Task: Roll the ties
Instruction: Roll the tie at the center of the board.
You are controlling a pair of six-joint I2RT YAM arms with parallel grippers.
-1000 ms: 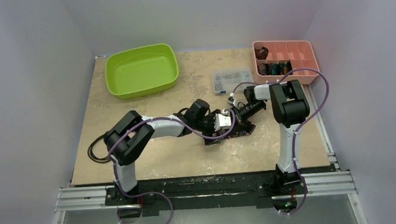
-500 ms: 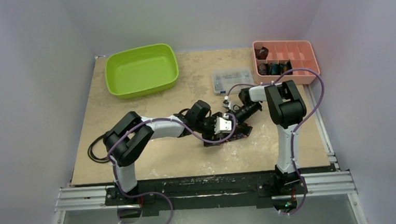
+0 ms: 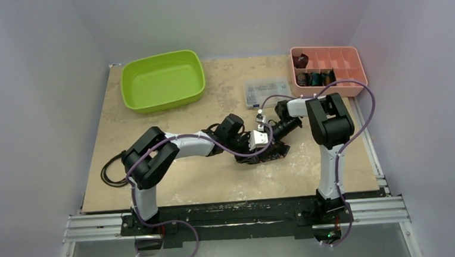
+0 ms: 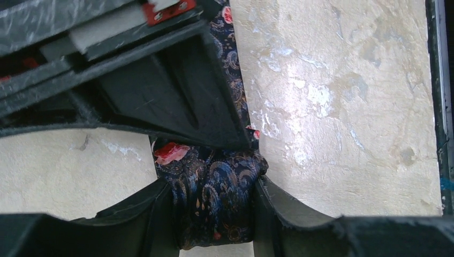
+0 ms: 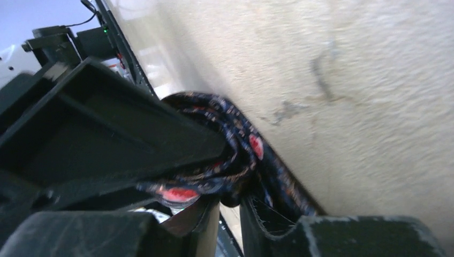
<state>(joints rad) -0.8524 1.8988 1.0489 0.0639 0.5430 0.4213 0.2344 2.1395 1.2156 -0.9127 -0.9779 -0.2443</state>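
Observation:
The black tie [image 3: 276,153] with red-pink dots lies bunched at mid-table, partly coiled. My left gripper [image 3: 262,147] is shut on the coil; the left wrist view shows the fabric [image 4: 214,201] squeezed between both fingers [image 4: 152,219]. My right gripper [image 3: 271,137] meets it from the right. Its jaws stand almost together, opening at a fold of the tie [image 5: 241,160] near a red dot. The left gripper's black body fills the upper left of the right wrist view. Several rolled ties [image 3: 313,78] sit in the pink tray [image 3: 353,61].
A green bin [image 3: 162,79] stands at the back left. A clear plastic box [image 3: 266,91] of small parts lies just behind the grippers. A black cable [image 3: 111,171] loops by the left arm's base. The table's right edge rail shows in the left wrist view [image 4: 434,80].
Both grippers have barely moved. The tie has drawn in from a looser spread to a more compact bunch under them.

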